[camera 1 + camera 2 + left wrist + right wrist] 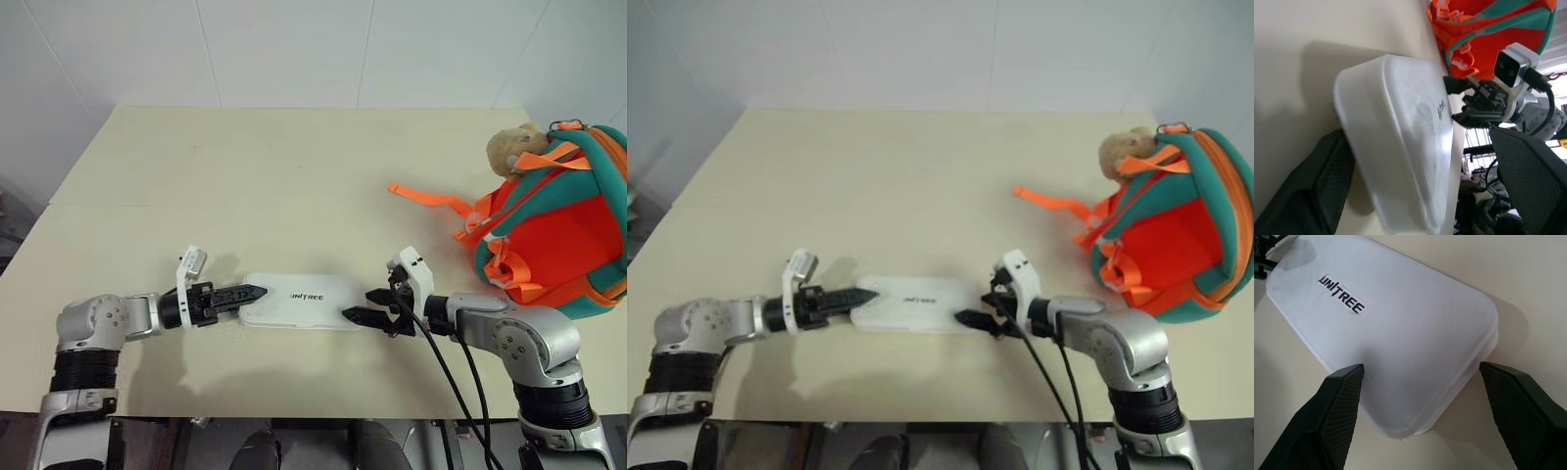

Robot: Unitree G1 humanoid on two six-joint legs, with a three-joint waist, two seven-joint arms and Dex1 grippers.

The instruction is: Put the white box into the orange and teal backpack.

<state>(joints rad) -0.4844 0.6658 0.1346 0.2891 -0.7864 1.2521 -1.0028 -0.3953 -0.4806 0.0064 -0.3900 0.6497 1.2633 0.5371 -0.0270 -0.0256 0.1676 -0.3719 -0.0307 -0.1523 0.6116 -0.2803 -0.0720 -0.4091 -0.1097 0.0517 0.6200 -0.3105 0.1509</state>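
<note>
Smooth white box (302,300), rounded corners, between both wide-open grippers, apparently ungripped.

Bright even overhead light; soft shadows on table (245,166); left wrist view close-up blurred.

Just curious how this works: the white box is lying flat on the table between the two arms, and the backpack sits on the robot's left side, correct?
Not quite. The white box does lie flat on the table between the arms, but the backpack sits on the robot's right side, as the left eye view shows.
</note>
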